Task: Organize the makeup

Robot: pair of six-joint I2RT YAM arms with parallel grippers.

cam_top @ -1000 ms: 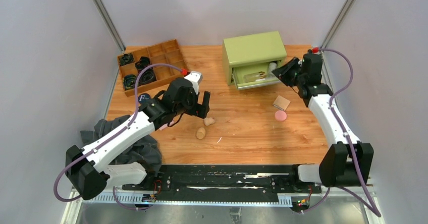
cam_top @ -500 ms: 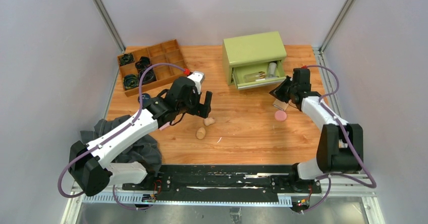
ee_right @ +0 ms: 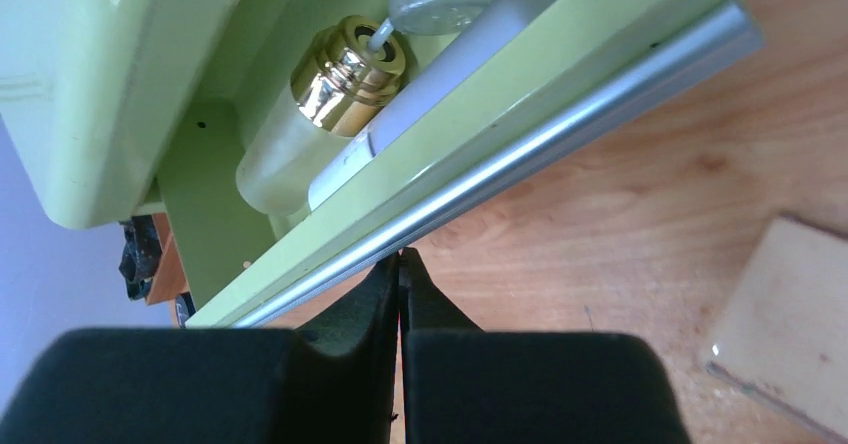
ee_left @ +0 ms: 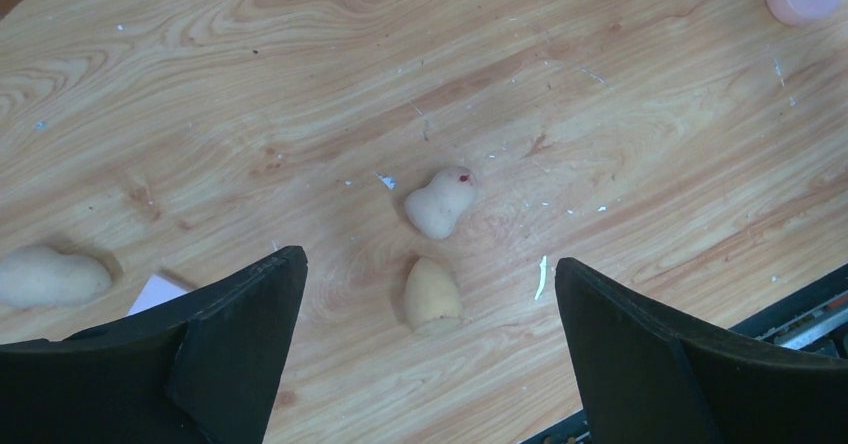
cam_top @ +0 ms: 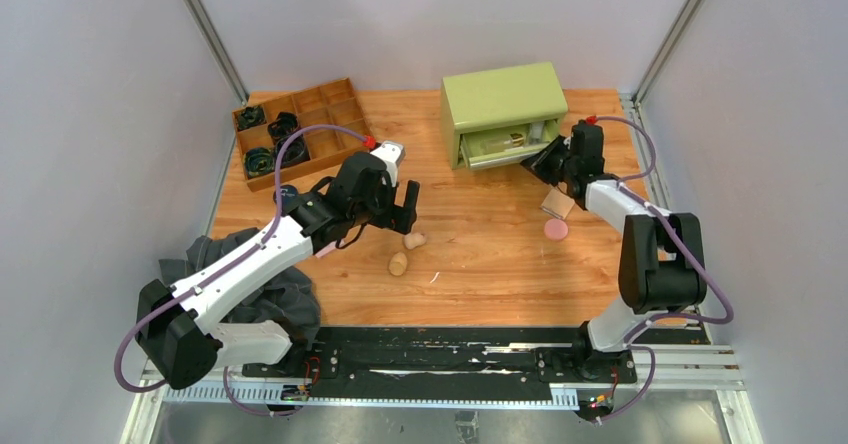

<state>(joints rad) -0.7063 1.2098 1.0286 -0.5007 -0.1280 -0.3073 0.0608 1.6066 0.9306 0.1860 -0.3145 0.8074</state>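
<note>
Two beige egg-shaped sponges lie mid-table. My left gripper hovers open above them; in its wrist view they sit between the spread fingers, and a third sponge lies far left. My right gripper is shut, its tips against the silver handle bar of the green drawer. Inside lie a clear gold-capped bottle and a silver-white tube. The tan square pad and the pink round puff lie right of centre.
The green box stands at the back centre. A wooden divided tray with black coiled bands is at the back left. A dark grey cloth lies at the front left, and a dark round compact beside my left arm.
My right gripper came down from the drawer opening to the drawer's front bar. The drawer now sticks out less. My left arm has barely moved.
</note>
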